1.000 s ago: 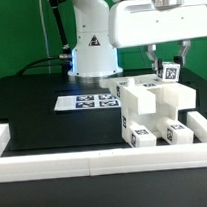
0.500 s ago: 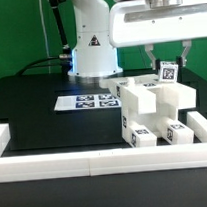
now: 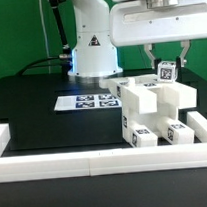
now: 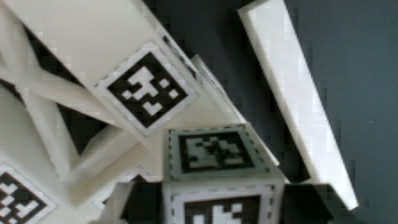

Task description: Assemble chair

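The partly built chair [image 3: 147, 113] is a blocky white assembly with black-and-white tags, standing at the exterior view's right, close to the front rail. Just above its top hangs a small white tagged post [image 3: 168, 72], and my gripper [image 3: 170, 63] is shut on it, one dark finger on each side. In the wrist view the post [image 4: 217, 150] fills the space between the fingers [image 4: 143, 205], and the chair's tagged frame pieces [image 4: 143, 85] lie right beneath it. Whether the post touches the chair is hidden.
The marker board [image 3: 86, 101] lies flat on the black table behind the chair. A long low white border rail [image 3: 86, 164] runs along the front and up both sides, and shows as a white bar [image 4: 294, 100] in the wrist view. The arm's base [image 3: 93, 47] stands at the back.
The gripper and the post have turned in place. The chair assembly has not moved.
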